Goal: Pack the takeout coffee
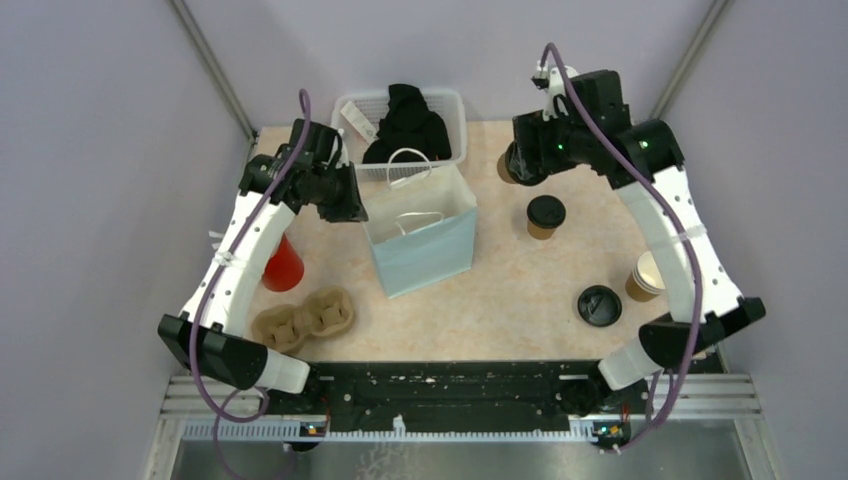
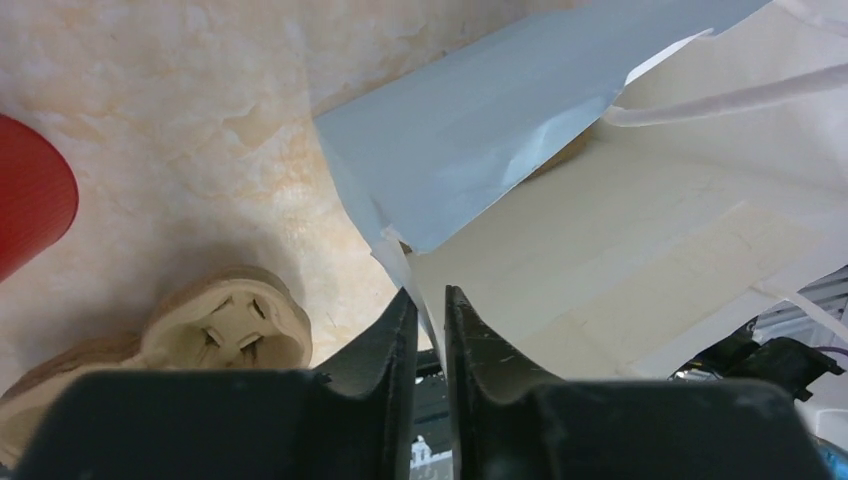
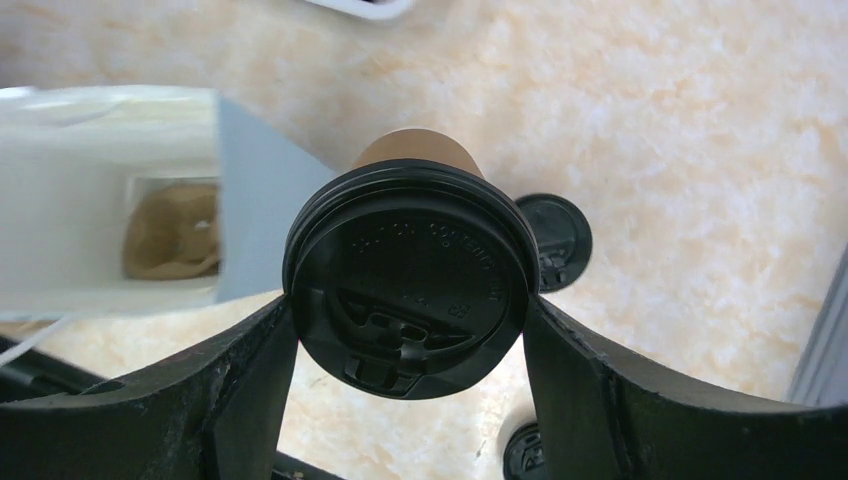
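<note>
Top camera looks down from behind on the whole table (image 1: 500, 290). Left wrist sits close at the bag's (image 1: 425, 255) 10 o'clock; right wrist, at 2 o'clock, looks past the cup (image 3: 410, 290). All show the bag.

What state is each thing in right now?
Bag: upright, open, rim pinched by left gripper.
Held cup: lidded, tilted, clamped in right gripper.
Second cup: lidded, standing on table.
Loose lid: lying flat on table.
Carrier: empty.
Red cup: standing upright.
</note>
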`<state>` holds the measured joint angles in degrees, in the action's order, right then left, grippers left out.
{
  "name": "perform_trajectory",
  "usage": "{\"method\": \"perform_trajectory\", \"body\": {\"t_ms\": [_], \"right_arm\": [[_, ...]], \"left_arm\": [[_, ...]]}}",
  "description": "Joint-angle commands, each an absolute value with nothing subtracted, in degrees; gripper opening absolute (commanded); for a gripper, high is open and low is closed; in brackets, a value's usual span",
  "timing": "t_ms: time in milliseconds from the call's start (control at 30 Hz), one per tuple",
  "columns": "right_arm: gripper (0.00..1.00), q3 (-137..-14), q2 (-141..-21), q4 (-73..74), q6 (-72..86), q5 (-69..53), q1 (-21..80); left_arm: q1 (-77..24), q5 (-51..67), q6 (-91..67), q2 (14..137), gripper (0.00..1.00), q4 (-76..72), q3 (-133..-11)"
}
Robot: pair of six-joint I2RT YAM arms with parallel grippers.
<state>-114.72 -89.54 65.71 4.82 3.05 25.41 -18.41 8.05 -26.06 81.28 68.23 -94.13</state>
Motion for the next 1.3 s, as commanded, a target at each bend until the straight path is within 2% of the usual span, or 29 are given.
{"method": "perform_trajectory", "body": {"t_ms": [0,67,200,500,733,1067,1267], "right_arm": [[0.64,-113.0,-82.18,61.41,0.38,-4.49,27.97],[0.63,-111.48,-80.12,59.9,-0.57,-7.12,29.86],[0.61,-111.91,-78.81,59.32,-2.85,-6.21,36.33],[0.59,-111.45,-78.46,61.48,-6.86,0.92,49.94],[0.57,-108.66,-78.84,63.18,-9.6,6.94,56.27],[0.57,-96.09,-75.74,59.84,-12.01,17.96,68.37],[0.57,-92.79,-76.95,58.44,-13.97,23.86,74.38]], "left_arm": [[-18.33,8.55,-21.2,81.17,0.19,61.49,-94.39],[-18.56,9.63,-19.71,80.79,0.13,59.56,-94.0],[-19.85,10.54,-16.37,77.28,0.07,52.1,-90.08],[-21.84,12.41,-15.95,64.78,0.05,39.36,-76.1],[-22.03,13.04,-13.51,55.81,0.05,29.77,-66.15],[-22.06,12.7,-15.39,50.19,0.03,23.25,-56.6],[-22.01,11.51,-15.21,48.21,0.02,22.63,-55.33]]}}
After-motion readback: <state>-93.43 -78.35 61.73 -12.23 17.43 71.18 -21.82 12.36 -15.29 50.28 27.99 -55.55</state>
